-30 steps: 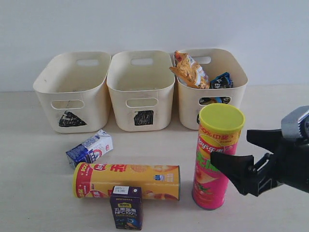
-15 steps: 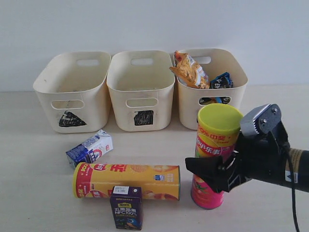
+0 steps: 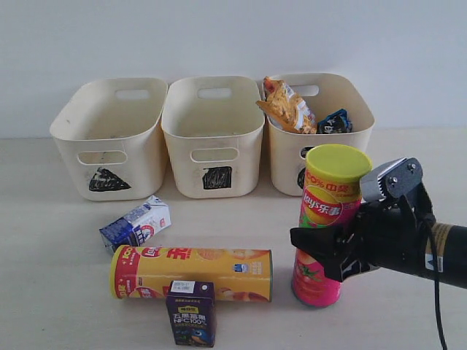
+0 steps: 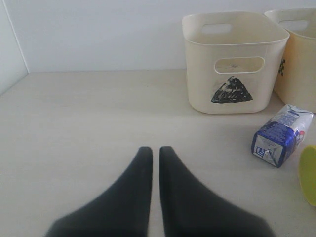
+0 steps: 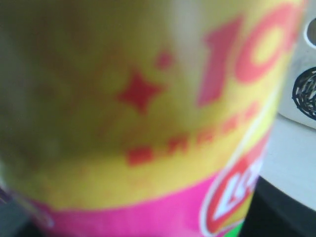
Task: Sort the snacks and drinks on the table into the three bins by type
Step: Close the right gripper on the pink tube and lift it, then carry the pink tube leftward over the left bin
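**Inspector:** State of the right gripper [image 3: 312, 239]?

**Assistant:** Closed round the middle of the pink tube [image 3: 330, 208]. One dark finger [image 3: 321, 251] crosses its front. The far finger is hidden, so contact there seems likely but is not confirmed. The label [image 5: 148, 123] fills the right wrist view.

**Inspector:** Orientation and location?

**Assistant:** Long axis near vertical, yellow-green lid [image 3: 337, 157] up, top leaning slightly right in the exterior view. It stands before the circle-marked bin [image 3: 286, 157], just right of the lying yellow-orange tube [image 3: 193, 271].

**Inspector:** Left gripper [image 4: 154, 153]?

**Assistant:** Over the table [image 4: 74, 123], fingers nearly together, holding nothing.
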